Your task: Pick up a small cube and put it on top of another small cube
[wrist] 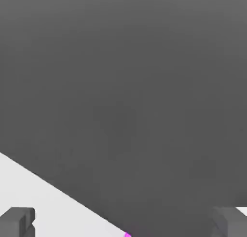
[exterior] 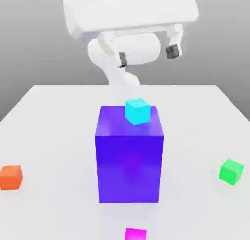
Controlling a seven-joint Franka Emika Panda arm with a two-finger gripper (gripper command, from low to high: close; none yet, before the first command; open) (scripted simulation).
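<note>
The small magenta cube (exterior: 135, 233) lies on the white table (exterior: 53, 131) at the near edge, in front of the big purple block (exterior: 129, 156). A sliver of magenta (wrist: 127, 235) also shows at the table's edge in the hand view. The small green cube (exterior: 231, 171) rests on the table at the exterior view's right. My gripper (exterior: 147, 55) hangs high above the front part of the table, far from both cubes. It is open, its dark fingertips (exterior: 172, 51) wide apart with nothing between them. In the hand view the gripper (wrist: 124, 222) shows both fingers (wrist: 17, 221) spread.
A cyan small cube (exterior: 137, 111) sits on top of the tall purple block at the table's middle. An orange small cube (exterior: 10, 177) lies at the exterior view's left. The white arm stands behind the block.
</note>
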